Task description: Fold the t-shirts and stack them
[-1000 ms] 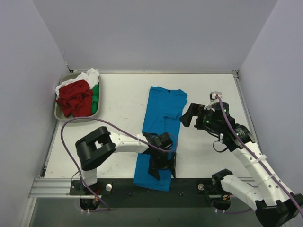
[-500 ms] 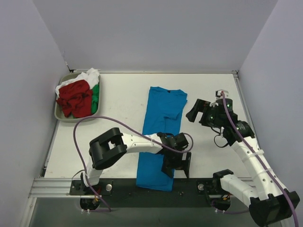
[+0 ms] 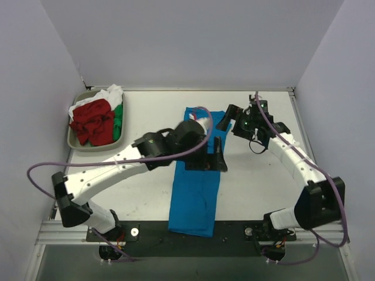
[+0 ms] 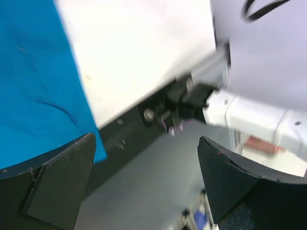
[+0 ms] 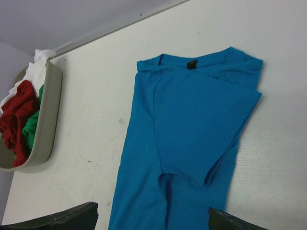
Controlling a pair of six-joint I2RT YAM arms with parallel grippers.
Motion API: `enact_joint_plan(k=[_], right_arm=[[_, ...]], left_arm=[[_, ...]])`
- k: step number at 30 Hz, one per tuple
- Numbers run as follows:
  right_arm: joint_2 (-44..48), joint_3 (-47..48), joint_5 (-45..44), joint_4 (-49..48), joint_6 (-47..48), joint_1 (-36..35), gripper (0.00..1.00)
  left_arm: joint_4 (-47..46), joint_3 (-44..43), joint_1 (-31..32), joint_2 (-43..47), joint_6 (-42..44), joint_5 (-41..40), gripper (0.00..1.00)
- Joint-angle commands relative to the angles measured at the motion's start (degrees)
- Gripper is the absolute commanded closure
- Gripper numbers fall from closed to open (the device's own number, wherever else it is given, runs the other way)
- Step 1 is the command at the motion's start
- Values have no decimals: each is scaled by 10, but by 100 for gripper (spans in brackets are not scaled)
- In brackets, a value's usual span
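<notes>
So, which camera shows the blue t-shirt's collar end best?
The right wrist view: the blue t-shirt shows collar, black tag and folded sleeve unobstructed. The top external view has the left arm across that end. The left wrist view catches only a blurred blue edge.

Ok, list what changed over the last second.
The left hand swung from the near hem of the blue t-shirt to over its far half. The right hand moved away and left, to its far right corner. Both stayed open and empty. The shirt lies flat as before. The grey tray and its heaped shirts are untouched.
</notes>
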State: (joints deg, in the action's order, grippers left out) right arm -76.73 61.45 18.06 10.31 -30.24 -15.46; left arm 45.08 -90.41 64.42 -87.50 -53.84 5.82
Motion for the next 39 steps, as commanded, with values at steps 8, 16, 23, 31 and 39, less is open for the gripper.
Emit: enact_joint_plan(k=[8,16,23,31,39], right_arm=[[-221,128,143,-85,-55,-38,0],[-255,86,195,-185,-85,-77,0],[-307,61,234,-252,-122,-77,0],[-346,-9,289,-420,-192,-74,0],[-394,-34,309,-481,-205,-70,0]], left_arm=[[86,101,-242,151,99,-45,3],[41,185,-366,181,139,12,3],[27,206,-423,179,163,45,3],[7,227,-462,177,181,81,2],[-3,232,-470,166,184,91,2]])
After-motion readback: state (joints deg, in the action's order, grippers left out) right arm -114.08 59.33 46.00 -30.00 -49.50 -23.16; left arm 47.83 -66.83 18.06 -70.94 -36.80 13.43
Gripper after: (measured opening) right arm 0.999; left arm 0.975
